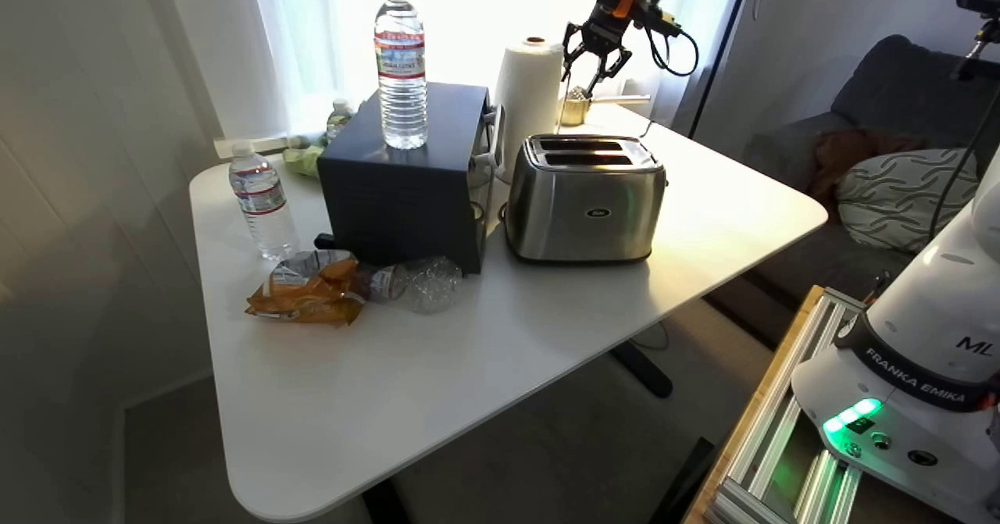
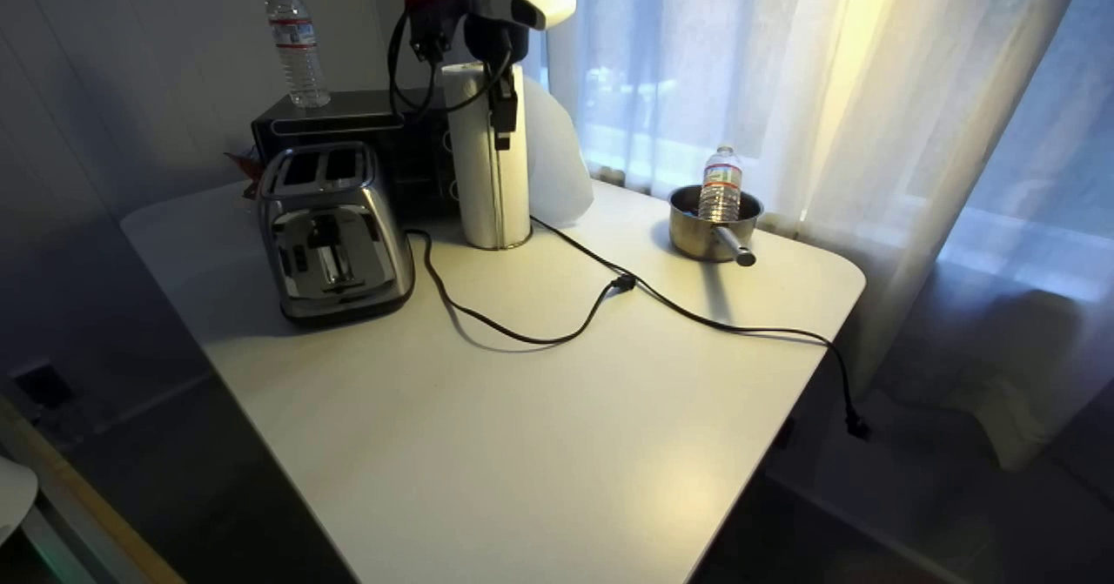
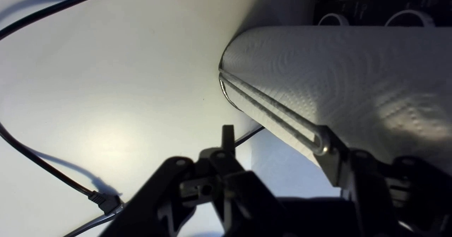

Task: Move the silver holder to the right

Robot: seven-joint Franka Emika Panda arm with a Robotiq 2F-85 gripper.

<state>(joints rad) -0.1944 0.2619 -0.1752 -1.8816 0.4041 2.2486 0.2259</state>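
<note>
On my wrist view, the gripper reaches in from the bottom of the frame, its 2 fingers spread wide. The silver holder is at the centre: 2 side-by-side wires slant down to a rounded end at the fingertip on the right, and I can't tell whether they touch. The white paper roll on it covers much of the right half. A black plug lies at lower left.

In an exterior view, the toaster sits near the middle, with the roll upright behind it at upper centre. I have the gripper at upper right, just right of the roll, fingers apart. A dark oven left of the toaster carries 1 upright water bottle; an orange snack bag and a crumpled clear bottle lie at its foot.

In an exterior view, a pot right of centre holds a bottle. The holder stands upright at upper centre, with the gripper overlapping its roll; from there I can't judge the finger gap. 2 black cords run over the white table.
</note>
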